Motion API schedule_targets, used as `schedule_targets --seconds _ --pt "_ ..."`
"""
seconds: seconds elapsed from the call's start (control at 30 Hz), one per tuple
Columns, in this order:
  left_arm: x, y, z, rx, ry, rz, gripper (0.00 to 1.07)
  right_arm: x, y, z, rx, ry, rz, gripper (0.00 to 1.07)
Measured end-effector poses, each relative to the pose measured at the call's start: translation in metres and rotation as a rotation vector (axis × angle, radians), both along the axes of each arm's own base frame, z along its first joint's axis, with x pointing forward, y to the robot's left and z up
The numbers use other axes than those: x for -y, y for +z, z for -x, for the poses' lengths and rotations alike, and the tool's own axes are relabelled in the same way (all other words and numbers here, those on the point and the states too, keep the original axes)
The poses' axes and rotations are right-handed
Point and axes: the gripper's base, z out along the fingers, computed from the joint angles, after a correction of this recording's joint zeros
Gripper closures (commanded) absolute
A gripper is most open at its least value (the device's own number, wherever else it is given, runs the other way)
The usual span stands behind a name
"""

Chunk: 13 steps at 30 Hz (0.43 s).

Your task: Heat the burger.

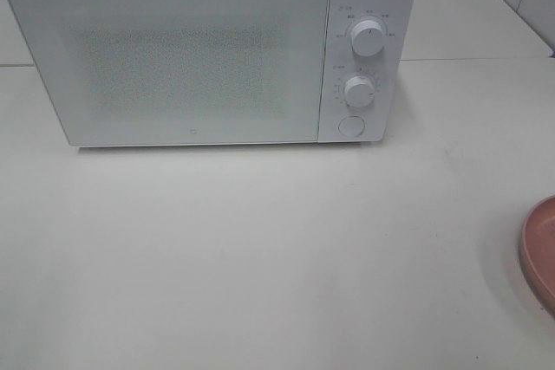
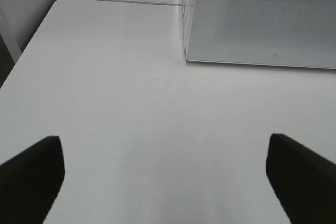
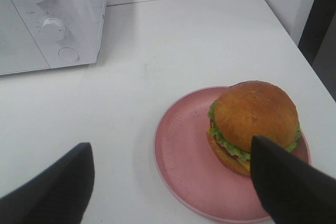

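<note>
A: Location of the burger [image 3: 254, 125]?

B: It sits on the pink plate [image 3: 184, 161], toward the side of the plate away from the microwave [image 1: 173, 58]. Bun dome up; lettuce, tomato and cheese visible at the edge. In the high view only the plate rim shows, at the right edge of the table [image 1: 277, 257]; the burger itself is outside that picture.

A: Right gripper [image 3: 173, 182] condition?

B: Jaws spread wide, nothing between them. It hangs above the near part of the plate. One finger [image 3: 289, 182] overlaps the burger's lower edge in the wrist view; it is well above the burger, not touching it. The other finger is over bare table beside the plate.

A: Left gripper [image 2: 165, 174]?

B: Fully released, holding nothing. Both fingertips frame bare white tabletop, near the microwave's front left corner.

A: Microwave status?

B: Door closed. Two dials, upper dial [image 1: 368, 38] and lower dial [image 1: 358, 91], with a round button [image 1: 350, 125] under them on the right-hand panel. The appliance stands at the back of the table, well apart from the plate.
</note>
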Motion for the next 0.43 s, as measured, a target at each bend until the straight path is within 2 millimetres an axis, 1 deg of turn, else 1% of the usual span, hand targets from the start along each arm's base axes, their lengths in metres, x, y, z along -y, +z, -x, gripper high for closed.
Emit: schedule_targets --seconds 0.43 --pt "0.0 0.0 0.0 0.0 0.0 0.0 0.07 0.0 0.0 0.0 0.0 0.0 0.0 0.31"
